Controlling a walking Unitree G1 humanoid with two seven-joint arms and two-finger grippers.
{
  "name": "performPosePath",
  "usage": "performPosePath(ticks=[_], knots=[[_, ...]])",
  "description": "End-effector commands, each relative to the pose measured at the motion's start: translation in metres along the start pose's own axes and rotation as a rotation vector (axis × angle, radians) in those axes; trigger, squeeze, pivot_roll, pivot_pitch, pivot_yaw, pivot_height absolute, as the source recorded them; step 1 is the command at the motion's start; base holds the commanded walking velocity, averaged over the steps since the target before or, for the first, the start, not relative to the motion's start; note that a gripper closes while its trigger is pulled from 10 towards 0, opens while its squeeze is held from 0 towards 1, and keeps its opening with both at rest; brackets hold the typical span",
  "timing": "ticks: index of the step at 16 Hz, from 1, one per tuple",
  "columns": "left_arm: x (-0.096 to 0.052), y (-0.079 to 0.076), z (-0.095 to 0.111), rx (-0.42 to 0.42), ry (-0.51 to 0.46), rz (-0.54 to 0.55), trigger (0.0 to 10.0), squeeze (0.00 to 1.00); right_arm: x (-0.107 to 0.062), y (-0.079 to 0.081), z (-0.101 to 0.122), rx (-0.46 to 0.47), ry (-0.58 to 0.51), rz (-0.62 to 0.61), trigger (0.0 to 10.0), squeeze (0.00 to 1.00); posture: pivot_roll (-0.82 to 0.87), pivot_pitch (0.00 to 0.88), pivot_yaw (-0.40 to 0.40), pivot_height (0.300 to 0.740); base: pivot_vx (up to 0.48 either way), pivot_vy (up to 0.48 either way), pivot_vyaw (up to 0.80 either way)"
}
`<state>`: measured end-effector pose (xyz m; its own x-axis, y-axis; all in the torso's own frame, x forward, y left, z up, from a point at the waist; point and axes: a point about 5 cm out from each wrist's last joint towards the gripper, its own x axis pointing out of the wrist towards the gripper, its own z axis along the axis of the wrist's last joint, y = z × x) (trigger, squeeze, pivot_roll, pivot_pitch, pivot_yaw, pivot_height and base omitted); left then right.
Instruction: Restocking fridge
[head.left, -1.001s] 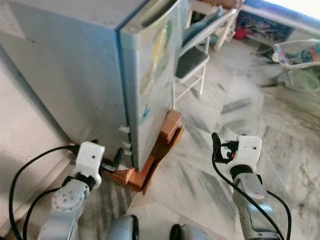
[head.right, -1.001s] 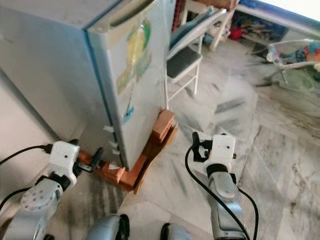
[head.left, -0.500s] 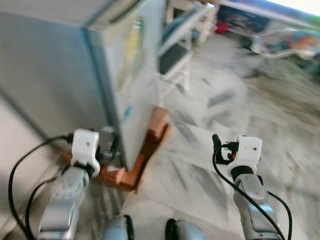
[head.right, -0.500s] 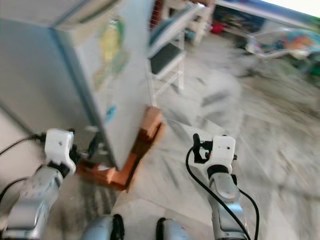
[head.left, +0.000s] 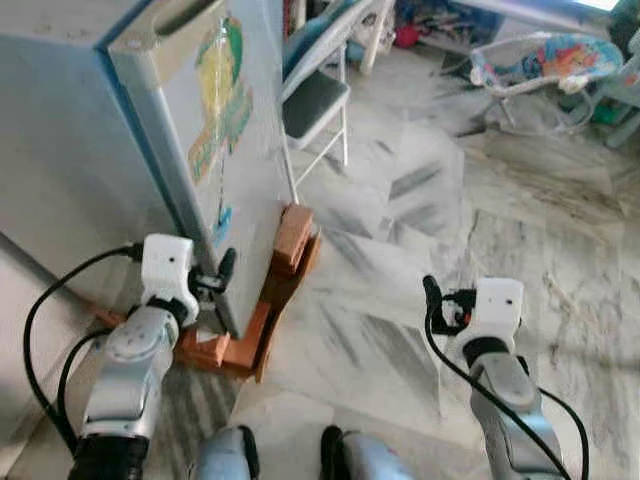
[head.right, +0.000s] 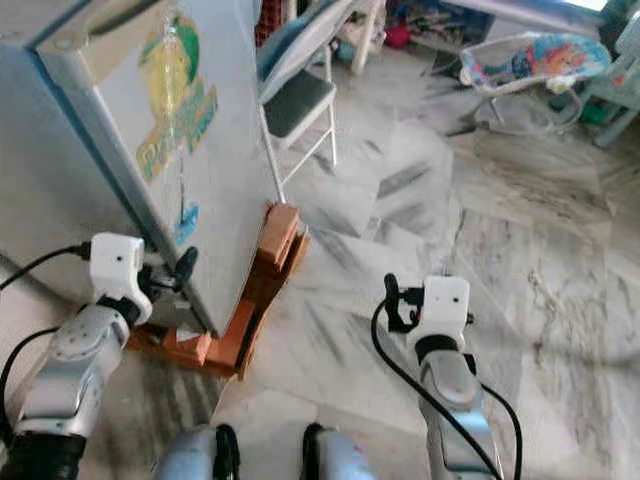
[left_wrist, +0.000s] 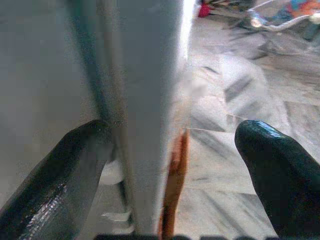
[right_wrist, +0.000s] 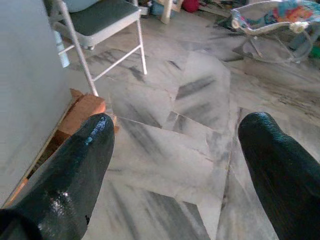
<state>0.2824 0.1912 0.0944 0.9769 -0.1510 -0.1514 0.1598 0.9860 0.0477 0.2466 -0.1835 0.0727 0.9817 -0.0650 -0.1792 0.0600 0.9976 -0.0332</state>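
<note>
Standing at the corner of a closed fridge (head.left: 150, 120) raised on a wooden stand (head.left: 262, 310). Left gripper (head.left: 222, 272) low at the door's edge, fingers spread, one on each side of the corner. Right gripper (head.left: 432, 300) spread and empty over the marble floor (head.left: 420, 220), well apart from the fridge. Best next: lift toward the door's top recess (head.left: 185, 12), hook gently, pull slowly, minding the folding chair (head.left: 315, 95) just beside the door.
</note>
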Motion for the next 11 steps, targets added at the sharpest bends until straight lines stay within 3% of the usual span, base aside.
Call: performPosePath(ticks=[1,2,5,8,11], knots=[[0.002,0.004,-0.003,0.023,0.003,0.046,10.0,0.00,-0.003,-0.003,0.002,-0.009,-0.002,-0.008,10.0,0.00,0.09,0.167,-0.099,0.740,0.000,0.000,0.00],[0.003,0.006,-0.002,0.027,-0.003,0.069,10.0,0.00,-0.003,-0.003,0.002,-0.009,-0.001,-0.006,10.0,0.00,0.09,0.167,-0.099,0.740,0.000,0.000,0.00],[0.011,-0.004,0.006,-0.006,-0.030,-0.003,10.0,0.00,-0.008,-0.005,0.000,-0.029,0.021,0.021,10.0,0.00,0.09,0.167,-0.108,0.740,0.000,0.000,0.00],[0.023,-0.024,0.019,0.025,-0.078,-0.110,10.0,0.00,-0.017,-0.019,-0.015,-0.119,0.114,0.008,10.0,0.00,0.08,0.166,-0.107,0.740,0.000,0.000,0.00],[0.030,-0.035,0.023,0.069,-0.088,-0.177,10.0,0.00,-0.022,-0.026,-0.018,-0.114,0.144,0.013,10.0,0.00,0.07,0.167,-0.108,0.740,0.000,0.000,0.00]])
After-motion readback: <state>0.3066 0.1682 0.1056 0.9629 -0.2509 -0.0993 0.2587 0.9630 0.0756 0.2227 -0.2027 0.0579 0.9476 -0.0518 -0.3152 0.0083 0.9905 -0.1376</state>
